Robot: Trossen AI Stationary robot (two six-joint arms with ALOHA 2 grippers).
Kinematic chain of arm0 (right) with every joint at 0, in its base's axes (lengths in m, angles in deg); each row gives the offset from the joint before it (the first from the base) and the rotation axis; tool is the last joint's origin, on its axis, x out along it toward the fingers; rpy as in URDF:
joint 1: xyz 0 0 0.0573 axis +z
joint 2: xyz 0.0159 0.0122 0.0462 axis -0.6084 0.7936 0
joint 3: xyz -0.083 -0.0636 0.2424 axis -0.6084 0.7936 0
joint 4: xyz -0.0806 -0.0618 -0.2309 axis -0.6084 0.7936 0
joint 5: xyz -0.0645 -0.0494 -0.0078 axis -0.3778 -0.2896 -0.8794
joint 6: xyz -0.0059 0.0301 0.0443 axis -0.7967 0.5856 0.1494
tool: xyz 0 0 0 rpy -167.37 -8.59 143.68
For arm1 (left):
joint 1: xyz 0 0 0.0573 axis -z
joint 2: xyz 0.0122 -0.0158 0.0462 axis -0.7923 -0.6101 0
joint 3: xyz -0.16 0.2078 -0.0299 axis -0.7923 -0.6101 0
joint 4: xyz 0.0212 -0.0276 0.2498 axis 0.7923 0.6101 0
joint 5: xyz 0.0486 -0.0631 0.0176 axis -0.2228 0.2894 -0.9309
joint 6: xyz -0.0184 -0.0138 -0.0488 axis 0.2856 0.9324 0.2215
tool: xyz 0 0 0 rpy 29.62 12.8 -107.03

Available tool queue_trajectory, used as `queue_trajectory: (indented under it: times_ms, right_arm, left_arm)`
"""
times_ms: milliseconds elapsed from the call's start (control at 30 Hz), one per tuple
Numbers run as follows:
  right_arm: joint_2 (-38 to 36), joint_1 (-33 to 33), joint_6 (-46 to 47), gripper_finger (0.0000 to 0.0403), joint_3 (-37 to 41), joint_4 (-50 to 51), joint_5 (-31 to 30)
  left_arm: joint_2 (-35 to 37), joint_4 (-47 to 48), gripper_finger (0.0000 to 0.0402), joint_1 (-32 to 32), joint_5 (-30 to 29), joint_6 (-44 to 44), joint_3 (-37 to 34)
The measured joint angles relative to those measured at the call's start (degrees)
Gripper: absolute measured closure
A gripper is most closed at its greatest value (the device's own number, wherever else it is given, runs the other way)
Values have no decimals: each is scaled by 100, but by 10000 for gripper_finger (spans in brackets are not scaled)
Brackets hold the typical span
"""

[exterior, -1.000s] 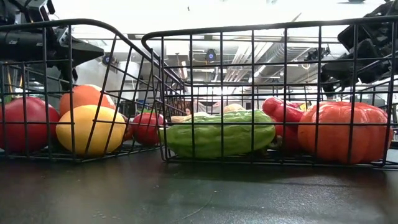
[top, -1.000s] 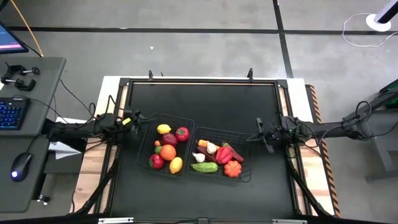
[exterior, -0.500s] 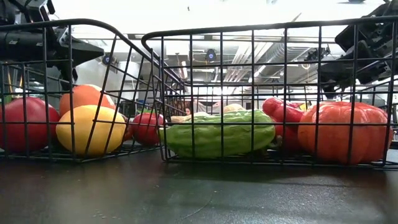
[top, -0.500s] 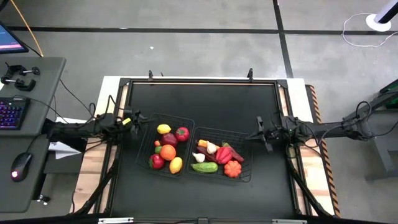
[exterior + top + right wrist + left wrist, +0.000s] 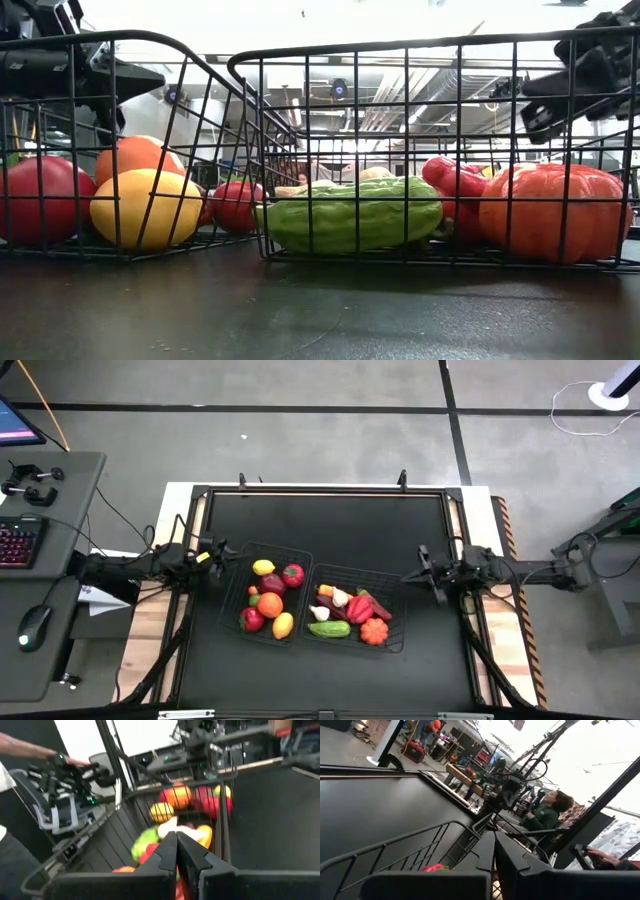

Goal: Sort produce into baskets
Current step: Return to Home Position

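Note:
Two black wire baskets stand side by side at the table's middle. The left basket (image 5: 238, 582) holds lemons (image 5: 263, 568), red apples (image 5: 293, 573) and an orange (image 5: 270, 604). The right basket (image 5: 398, 622) holds a green cucumber (image 5: 331, 628), red peppers (image 5: 362, 608), white garlic (image 5: 340, 597) and a small orange pumpkin (image 5: 375, 631). My left gripper (image 5: 222, 548) hangs shut and level beside the left basket's left rim. To the right of the right basket, my right gripper (image 5: 405, 576) is shut and level, above rim height. Neither holds anything.
The black tabletop (image 5: 320, 525) lies bare behind the baskets, and a narrower strip lies in front of them. A raised frame (image 5: 320, 488) runs along the far edge. In the wrist views, people (image 5: 547, 810) sit beyond the table.
My right gripper has tipped up to level and risen a little while its arm folds back toward the table's right edge. It stays shut. The produce and baskets have not moved.

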Motion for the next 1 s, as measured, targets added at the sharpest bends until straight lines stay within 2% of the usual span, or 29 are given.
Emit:
queue_trajectory:
  times_ms: [133,300,700,833,867,1000]
  right_arm:
    - [-756,-13,0,403,0,134,-4]
    - [-683,-48,0,403,0,-182,-20]
    - [-659,-48,0,403,0,134,-31]
    - [-659,-48,-1,403,0,134,-30]
    - [-659,-48,0,403,0,134,-31]
    - [-659,-48,0,403,0,134,-28]
  left_arm:
    - [0,0,401,0,0,0,0]
    - [0,-4,401,0,0,-2,0]
    - [-1,-14,401,6,-2,0,0]
    - [-2,-15,401,-172,-2,-34,0]
    - [-2,9,401,-254,-1,-323,0]
    - [-2,26,401,-338,96,-2390,0]
